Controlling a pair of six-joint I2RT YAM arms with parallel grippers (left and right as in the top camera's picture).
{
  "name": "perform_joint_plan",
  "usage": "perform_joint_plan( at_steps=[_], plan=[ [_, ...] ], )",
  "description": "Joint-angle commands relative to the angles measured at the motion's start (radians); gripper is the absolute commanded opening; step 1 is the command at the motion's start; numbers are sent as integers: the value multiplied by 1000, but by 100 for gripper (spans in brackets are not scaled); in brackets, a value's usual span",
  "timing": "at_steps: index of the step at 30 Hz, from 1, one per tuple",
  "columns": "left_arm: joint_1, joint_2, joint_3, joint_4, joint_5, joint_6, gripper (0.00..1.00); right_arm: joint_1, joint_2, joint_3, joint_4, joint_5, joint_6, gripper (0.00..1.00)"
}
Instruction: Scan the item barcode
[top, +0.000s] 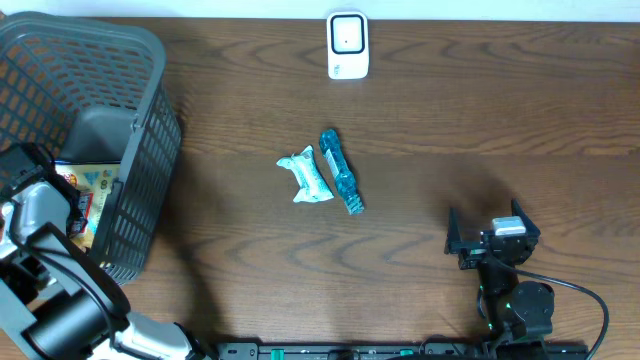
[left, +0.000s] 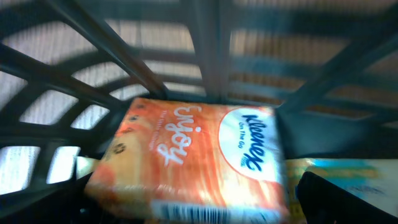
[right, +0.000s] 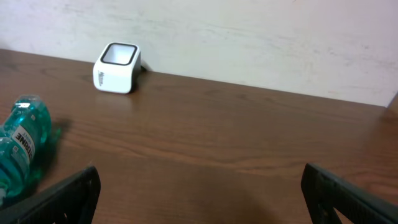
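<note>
The tissue pack (left: 193, 155), orange and white, lay in the bottom of the basket (top: 140, 120) at the left edge of the overhead view, and it looked to be the item meant for scanning. The left claw (top: 70, 205) hung inside the basket right over it, jaws spread wide and nothing gripped. From there the likeliest trouble was a poor pinch. The pack is soft and slick, so the fingers could squash it or slide off, and it lay aslant against another yellowish packet (left: 339, 171) that might be dragged up with it. The barcode strip showed along the pack's lower edge in the left wrist view, so a grip across that edge would hide it from the scanner (top: 347, 45). The basket's tall mesh walls crowded the arm, and a slanted lift could catch the rim and tip the basket. The scanner stood at the top centre of the surface, well apart from the basket. A blue bottle (top: 340, 170) and a white and teal packet (top: 308, 175) lay close together in the middle, beside the straight path between them. The right claw (right: 211, 196) waited open at lower right, holding nothing.
</note>
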Motion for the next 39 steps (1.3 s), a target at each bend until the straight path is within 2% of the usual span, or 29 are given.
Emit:
perform_joint_plan(
  at_steps=[1, 6, 8, 11, 18, 23, 27, 31, 34, 39],
  plan=[
    [5, 35, -6, 1, -24, -13, 98, 2, -2, -2, -3, 6, -10, 99],
    [5, 32, -6, 0, -24, -11, 78, 2, -2, -2, -3, 6, -10, 99],
    [5, 26, -6, 0, -24, 7, 67, 2, -2, -2, -3, 6, -10, 99],
    [5, 6, -6, -1, -24, 12, 56, 2, -2, -2, -3, 6, -10, 99],
    [5, -134, -6, -11, -23, 25, 51, 2, -2, -2, -3, 6, -10, 99],
    [5, -283, -6, -32, 16, 25, 51, 2, -2, -2, -3, 6, -10, 99],
    [4, -421, -6, -48, 227, 25, 51, 2, -2, -2, -3, 6, -10, 99],
    [-3, -571, -6, -34, 585, 25, 51, 2, -2, -2, -3, 6, -10, 99],
    [-26, -672, -6, -3, 775, 25, 51, 2, -2, -2, -3, 6, -10, 99],
    [-144, -846, -6, 20, 926, 43, 51, 2, -2, -2, -3, 6, -10, 99]
  ],
)
